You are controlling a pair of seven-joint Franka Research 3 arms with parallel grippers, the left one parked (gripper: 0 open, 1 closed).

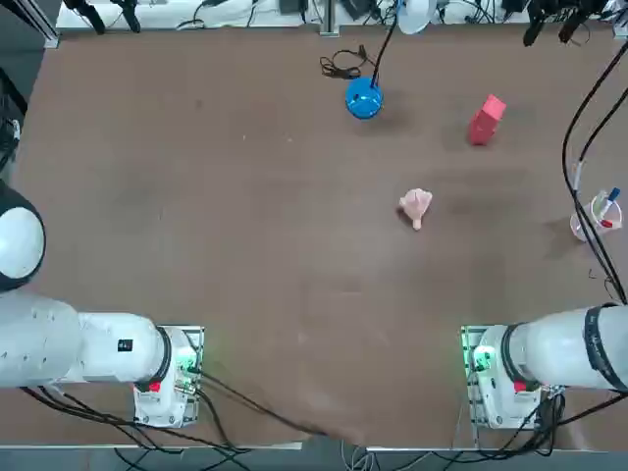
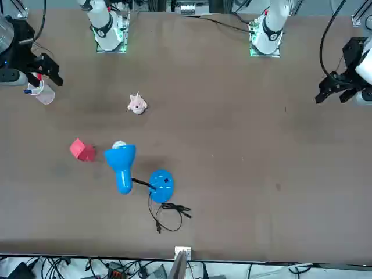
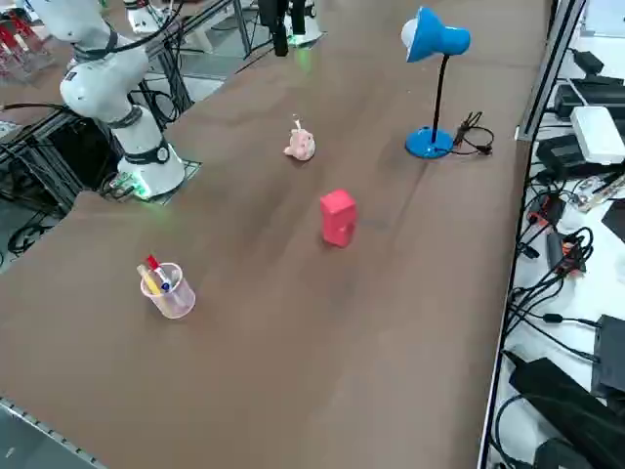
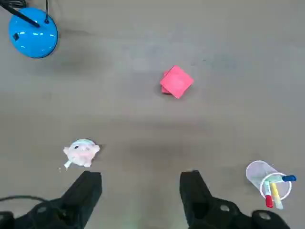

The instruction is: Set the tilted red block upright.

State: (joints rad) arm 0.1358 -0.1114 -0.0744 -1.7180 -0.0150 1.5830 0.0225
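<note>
Above the worktop (image 4: 143,38), your right gripper (image 4: 140,191) hangs with its fingers (image 4: 88,188) spread wide, holding nothing. Beyond them you find: one red block (image 4: 176,82), standing alone on the bare worktop, well apart from the gripper; one pale pink toy (image 4: 81,151), nearer the fingers; one blue lamp base (image 4: 33,32), farther out; one clear cup of markers (image 4: 268,180), off to the side.

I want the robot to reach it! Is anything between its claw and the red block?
No. In the wrist view, only bare table lies between the open right gripper and the red block.
</note>
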